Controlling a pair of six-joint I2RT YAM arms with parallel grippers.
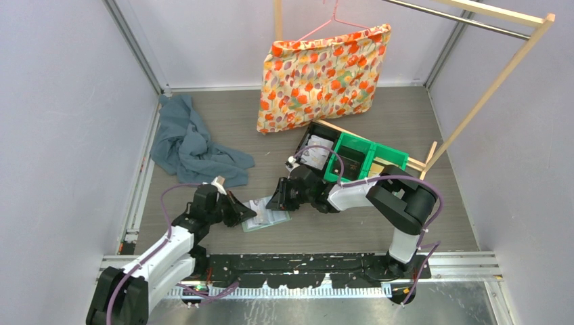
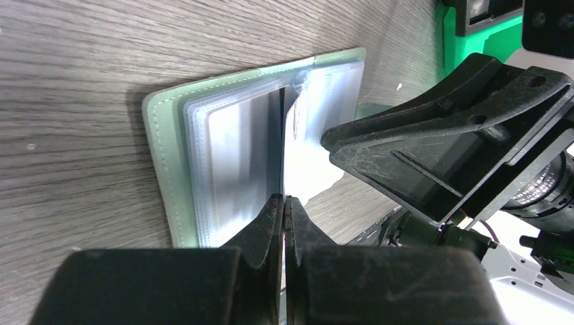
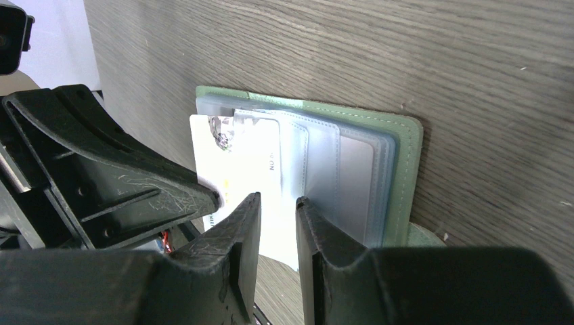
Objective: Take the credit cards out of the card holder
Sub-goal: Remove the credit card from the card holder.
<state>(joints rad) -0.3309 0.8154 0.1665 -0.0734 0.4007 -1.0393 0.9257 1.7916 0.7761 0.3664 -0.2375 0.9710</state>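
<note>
The pale sage-green card holder [image 1: 269, 218] lies open on the wooden table between both grippers, its clear pockets fanned out [image 2: 230, 156] [image 3: 379, 169]. A white credit card [image 3: 247, 159] sticks partly out of a pocket, also in the left wrist view [image 2: 308, 159]. My left gripper [image 2: 284, 202] [image 1: 249, 212] is shut on a thin upright clear pocket leaf at the holder's near edge. My right gripper [image 3: 277, 203] [image 1: 279, 198] is open by a narrow gap just above the protruding card, which shows between its fingers. Whether it touches the card cannot be told.
A blue-grey cloth [image 1: 193, 145] lies at the back left. A floral cloth [image 1: 325, 74] hangs on a wooden rack [image 1: 487, 88]. Bright green bins [image 1: 362, 159] and a black tray [image 1: 313, 150] stand behind the right arm.
</note>
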